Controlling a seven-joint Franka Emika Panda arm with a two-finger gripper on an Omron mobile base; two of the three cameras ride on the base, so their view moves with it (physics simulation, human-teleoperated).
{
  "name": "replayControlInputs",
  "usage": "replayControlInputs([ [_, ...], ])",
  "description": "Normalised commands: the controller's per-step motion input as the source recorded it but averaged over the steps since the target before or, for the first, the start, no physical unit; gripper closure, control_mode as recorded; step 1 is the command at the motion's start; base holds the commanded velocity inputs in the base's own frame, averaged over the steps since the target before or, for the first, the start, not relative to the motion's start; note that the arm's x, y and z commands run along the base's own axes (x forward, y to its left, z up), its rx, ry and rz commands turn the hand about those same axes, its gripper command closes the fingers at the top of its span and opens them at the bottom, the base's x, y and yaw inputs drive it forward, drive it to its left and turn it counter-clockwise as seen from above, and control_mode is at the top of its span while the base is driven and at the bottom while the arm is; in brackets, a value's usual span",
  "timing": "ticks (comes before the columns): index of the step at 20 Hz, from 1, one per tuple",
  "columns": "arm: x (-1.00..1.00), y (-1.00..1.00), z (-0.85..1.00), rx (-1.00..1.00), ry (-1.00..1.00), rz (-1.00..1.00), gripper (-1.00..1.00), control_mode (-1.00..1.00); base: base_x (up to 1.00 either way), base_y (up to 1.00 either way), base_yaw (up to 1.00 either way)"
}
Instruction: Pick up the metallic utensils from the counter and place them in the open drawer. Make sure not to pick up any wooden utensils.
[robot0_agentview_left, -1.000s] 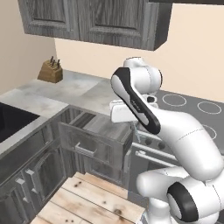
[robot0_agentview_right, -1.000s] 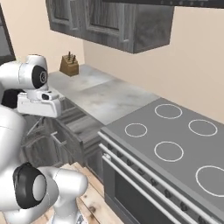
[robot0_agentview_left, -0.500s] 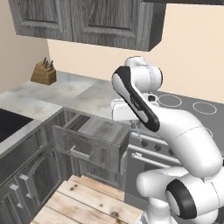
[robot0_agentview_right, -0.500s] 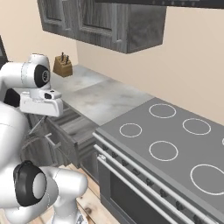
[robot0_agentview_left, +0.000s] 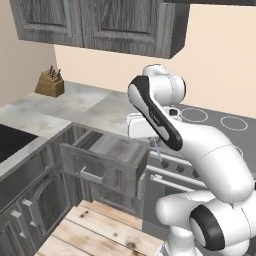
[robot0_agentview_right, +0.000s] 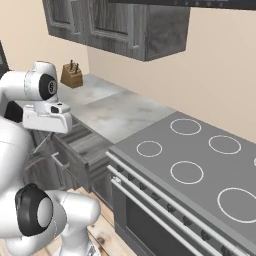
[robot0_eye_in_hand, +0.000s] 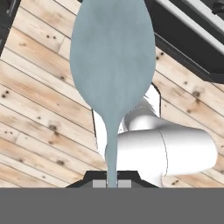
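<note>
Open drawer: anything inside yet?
The open drawer shows only bare pale floor where visible. The arm hides at most a little of its back right corner. The gripper, shut on the spoon, is over wooden flooring.

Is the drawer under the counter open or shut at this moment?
Open. The drawer juts out from the cabinet front, its pale inside showing from above and its bar handle standing forward of the neighbouring doors. The right base view shows it pulled out too.

The light grey marbled counter (robot0_agentview_left: 95, 107) carries a wooden knife block (robot0_agentview_left: 50, 82) in its far corner by the wall.
</note>
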Motion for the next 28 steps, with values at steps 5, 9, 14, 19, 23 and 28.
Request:
replayControlInputs([
  [5, 0.46, 0.02, -0.17, 0.00, -0.04, 0.10, 1.00, -1.00, 0.00, 0.00, 0.00],
  [9, 0.23, 0.01, -0.12, -0.02, -0.02, 0.36, 1.00, -1.00, 0.00, 0.00, 0.00],
  [14, 0.12, 0.02, -0.09, -0.16, -0.04, 0.36, 1.00, -1.00, 0.00, 0.00, 0.00],
  [19, 0.29, 0.06, -0.30, -0.06, 0.00, 0.45, 1.00, -1.00, 0.00, 0.00, 0.00],
  [23, 0.20, 0.02, -0.25, 0.00, 0.00, 0.41, 1.00, -1.00, 0.00, 0.00, 0.00],
  [28, 0.24, 0.13, -0.26, 0.01, 0.00, 0.34, 1.00, -1.00, 0.00, 0.00, 0.00],
])
